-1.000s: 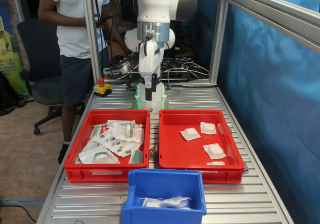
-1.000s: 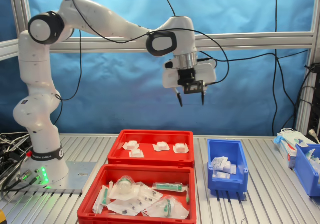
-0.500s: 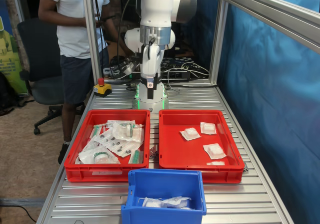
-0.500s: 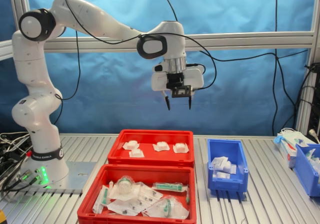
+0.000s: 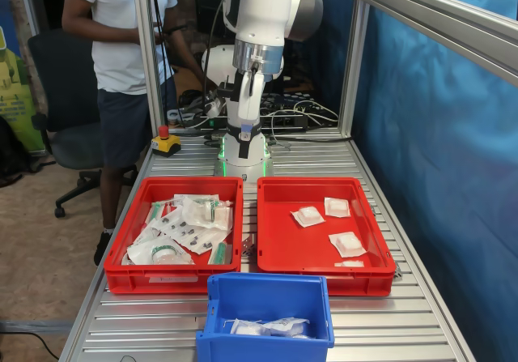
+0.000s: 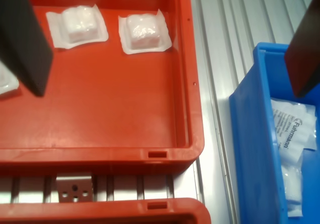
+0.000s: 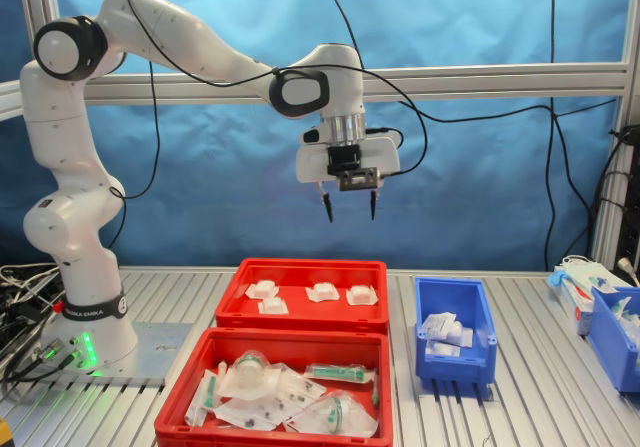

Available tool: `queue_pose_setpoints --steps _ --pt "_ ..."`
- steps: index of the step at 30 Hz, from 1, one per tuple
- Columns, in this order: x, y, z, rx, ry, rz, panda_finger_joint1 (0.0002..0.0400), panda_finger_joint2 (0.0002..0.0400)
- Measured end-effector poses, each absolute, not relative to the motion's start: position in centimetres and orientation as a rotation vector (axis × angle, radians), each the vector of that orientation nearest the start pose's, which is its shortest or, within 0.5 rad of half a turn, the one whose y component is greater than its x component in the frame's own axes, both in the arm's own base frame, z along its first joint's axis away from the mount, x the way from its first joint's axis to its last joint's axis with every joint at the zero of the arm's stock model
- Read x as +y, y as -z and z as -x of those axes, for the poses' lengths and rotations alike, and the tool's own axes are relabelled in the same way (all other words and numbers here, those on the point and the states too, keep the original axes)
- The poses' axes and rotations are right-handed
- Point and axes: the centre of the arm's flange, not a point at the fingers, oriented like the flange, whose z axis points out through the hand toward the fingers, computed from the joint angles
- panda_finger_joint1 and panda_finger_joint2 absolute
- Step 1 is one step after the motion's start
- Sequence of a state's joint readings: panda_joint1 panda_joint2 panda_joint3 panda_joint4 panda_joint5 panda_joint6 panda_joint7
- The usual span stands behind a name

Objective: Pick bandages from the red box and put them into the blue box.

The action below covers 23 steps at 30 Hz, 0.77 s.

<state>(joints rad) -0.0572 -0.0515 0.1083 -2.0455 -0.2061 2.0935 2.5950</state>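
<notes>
The red box (image 5: 324,279) lies at the first exterior view's right and holds several bandages, flat white square packets (image 5: 307,215). In the second exterior view it is the rear crate (image 7: 300,319), with bandages (image 7: 322,292) in it. The blue box (image 5: 267,293) (image 7: 455,367) holds white packets. My gripper (image 7: 350,213) hangs high above the red box, open and empty. In the wrist view my gripper (image 6: 167,89) is spread wide over the red box (image 6: 100,151). Two bandages (image 6: 145,31) lie near its wall. The blue box (image 6: 250,149) is beside it.
A twin red crate (image 5: 174,279) (image 7: 180,407) holds clear-wrapped packages with green markings. A person (image 5: 121,54) stands behind the frame, near a red stop button (image 5: 166,139). Another blue bin (image 7: 610,337) sits at the second exterior view's far right. Aluminium posts and blue curtains enclose the table.
My gripper has moved toward the second exterior view's left, above the red box, staying open and empty. Nothing in the boxes has moved.
</notes>
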Motion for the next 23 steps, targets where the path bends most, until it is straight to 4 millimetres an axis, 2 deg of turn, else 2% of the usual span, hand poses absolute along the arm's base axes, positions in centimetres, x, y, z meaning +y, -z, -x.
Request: queue_pose_setpoints --steps 13,23 --pt "2.0 -44.9 -53.7 2.94 0.29 1.063 0.04 0.04" --pt "2.0 -44.4 -53.5 2.955 0.247 1.044 0.04 0.04"
